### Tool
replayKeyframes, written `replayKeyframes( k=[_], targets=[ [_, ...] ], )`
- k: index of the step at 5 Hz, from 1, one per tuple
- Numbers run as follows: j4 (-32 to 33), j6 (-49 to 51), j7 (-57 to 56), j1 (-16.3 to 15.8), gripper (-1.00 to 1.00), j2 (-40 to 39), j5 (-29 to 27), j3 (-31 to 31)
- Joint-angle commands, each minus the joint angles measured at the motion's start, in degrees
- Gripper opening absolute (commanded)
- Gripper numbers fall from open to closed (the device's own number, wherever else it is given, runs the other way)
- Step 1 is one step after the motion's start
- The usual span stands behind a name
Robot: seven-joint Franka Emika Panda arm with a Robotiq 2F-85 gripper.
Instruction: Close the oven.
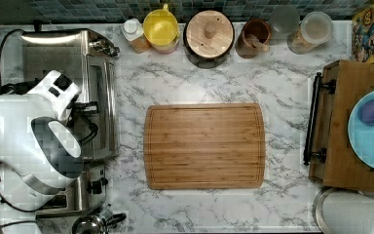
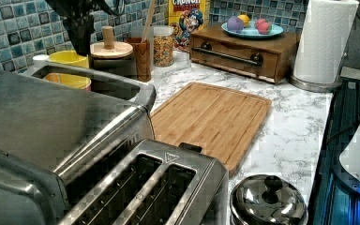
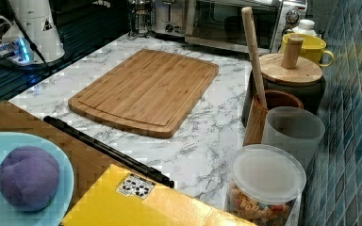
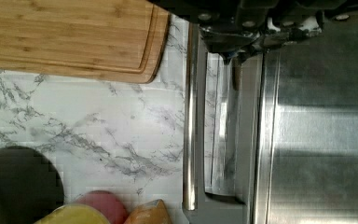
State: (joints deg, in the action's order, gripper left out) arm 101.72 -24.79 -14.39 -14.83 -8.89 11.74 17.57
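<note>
The oven [image 1: 53, 58] is a boxy steel toaster oven at the top view's left edge. Its glass door [image 3: 226, 23] tilts out from the front and is partly open. The steel bar handle [image 4: 190, 116] runs along the door's top edge. My gripper [image 4: 235, 53] hangs just above the door's top, beside the handle and near the oven's front edge. In the top view the gripper [image 1: 86, 108] sits over the door, with the white arm [image 1: 24, 131] covering part of the oven's roof. The dark wrist [image 2: 79, 28] shows above the oven [image 2: 42, 117] in the left view.
A two-slot toaster [image 2: 145, 192] and a steel lid [image 2: 267, 201] stand beside the oven. A bamboo cutting board [image 1: 204, 145] lies mid-counter. A yellow mug [image 1: 160, 29], a lidded pot [image 1: 209, 36] and jars [image 1: 316, 29] line the back wall. A wooden drawer box [image 1: 350, 126] carries a blue plate.
</note>
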Motion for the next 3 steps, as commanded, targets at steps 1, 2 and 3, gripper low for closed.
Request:
replayKeyframes(
  k=[1, 2, 3],
  targets=[
    [-4.2, 0.9, 3.3, 1.0, -1.00, 2.9, -1.1, -1.5],
    [-4.2, 0.9, 3.3, 0.9, -1.00, 2.9, -1.1, -1.6],
    [-4.2, 0.9, 3.3, 0.6, -1.00, 3.0, -1.1, -1.9]
  ],
)
